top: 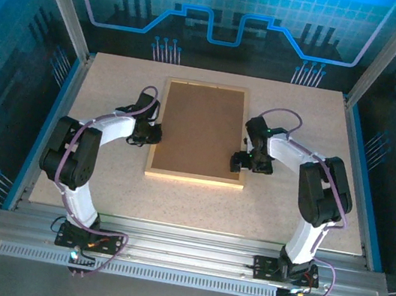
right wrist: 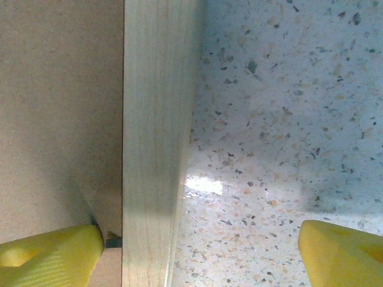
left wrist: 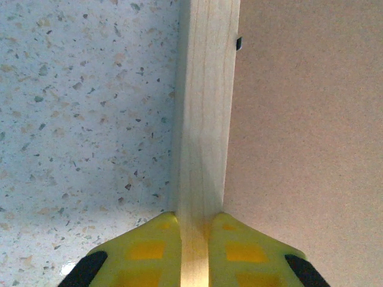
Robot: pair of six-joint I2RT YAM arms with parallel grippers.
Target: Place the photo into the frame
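Note:
The light wood frame [top: 193, 178] lies flat in the middle of the table, and a plain brown backing board [top: 201, 129] fills its opening. The photo is hidden from view. My left gripper [top: 153, 135] sits at the frame's left rail. In the left wrist view the yellow fingers [left wrist: 149, 251] press both sides of that rail [left wrist: 206, 119], so the left gripper [left wrist: 194, 251] is shut on it. My right gripper [top: 239, 162] is at the right rail [right wrist: 155, 119]. It [right wrist: 197, 254] is open and straddles the rail, with one finger [right wrist: 54, 251] over the board and the other over the table.
The speckled tabletop [top: 292, 133] surrounds the frame. Small dark retaining tabs [left wrist: 239, 43] sit at the board's edge, one [right wrist: 114, 242] beside my right gripper's inner finger. Metal posts and blue walls enclose the table.

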